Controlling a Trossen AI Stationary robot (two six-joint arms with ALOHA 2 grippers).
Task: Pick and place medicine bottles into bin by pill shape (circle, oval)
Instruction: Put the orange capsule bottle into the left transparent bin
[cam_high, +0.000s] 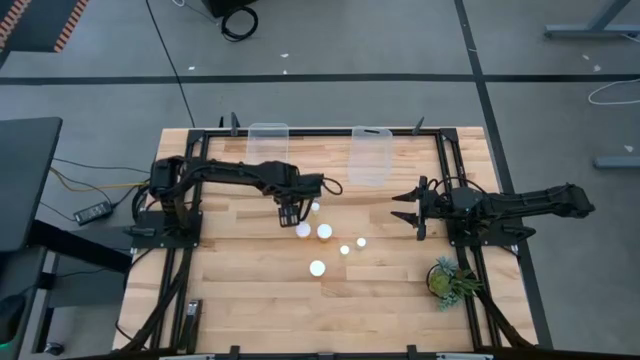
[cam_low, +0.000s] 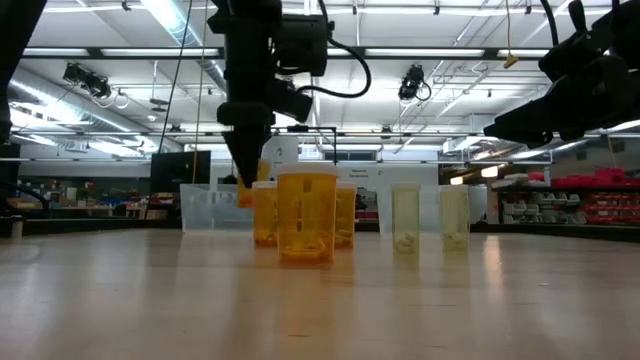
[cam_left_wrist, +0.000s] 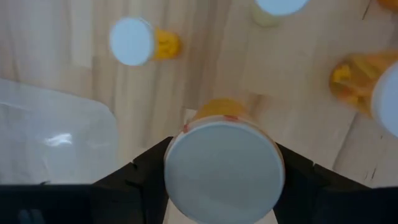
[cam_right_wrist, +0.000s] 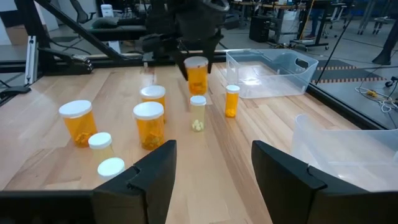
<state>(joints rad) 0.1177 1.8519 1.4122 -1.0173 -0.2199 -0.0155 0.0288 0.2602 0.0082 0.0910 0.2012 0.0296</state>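
Note:
Several orange medicine bottles (cam_high: 324, 232) with white caps stand upright on their bases mid-table, also seen in the low view (cam_low: 305, 215) and the right wrist view (cam_right_wrist: 148, 124). My left gripper (cam_high: 288, 211) hangs just left of them, pointing down, shut on one more medicine bottle (cam_right_wrist: 196, 74), whose white cap (cam_left_wrist: 224, 168) shows large in the left wrist view. My right gripper (cam_high: 413, 210) waits at the table's right side, open, with nothing between its fingers (cam_right_wrist: 155, 168). My left gripper pinches the bottle at the sides of its white cap (cam_left_wrist: 177, 155) between its two fingers (cam_left_wrist: 146, 171). They come from above, pointing down. The bottle hangs upright below them, its base clear of the table in the right wrist view.
Two clear plastic bins (cam_high: 268, 148) (cam_high: 369, 158) stand side by side at the table's far edge; one shows close to the held bottle (cam_left_wrist: 50, 137). A small green plant (cam_high: 450, 280) sits near the right front corner. Bare wood lies toward the near edge.

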